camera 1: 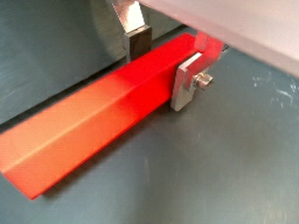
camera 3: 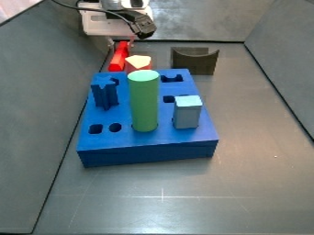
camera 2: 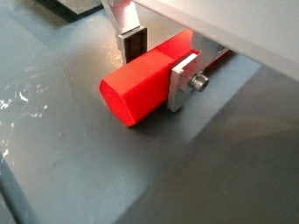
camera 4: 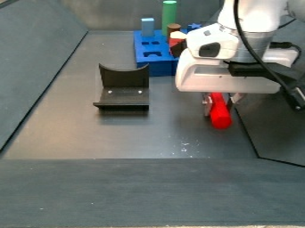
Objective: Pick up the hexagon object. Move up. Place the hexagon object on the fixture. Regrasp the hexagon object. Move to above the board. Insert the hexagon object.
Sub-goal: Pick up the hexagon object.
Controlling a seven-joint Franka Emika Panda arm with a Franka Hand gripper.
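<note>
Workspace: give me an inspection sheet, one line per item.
Surface: dark grey floor, scuffed.
Hexagon object: lying on the floor, between the gripper's fingers in both wrist views.
Fixture: stands apart from the bar, nothing in its notch.
Board: blue, holds a green cylinder and a grey-blue cube.
Clutter: yellow-topped piece in the board.
Gripper: low over the floor, fingers against the bar's sides.
Cables: black cables run over the arm's wrist.
Surroundings: grey walls.
</note>
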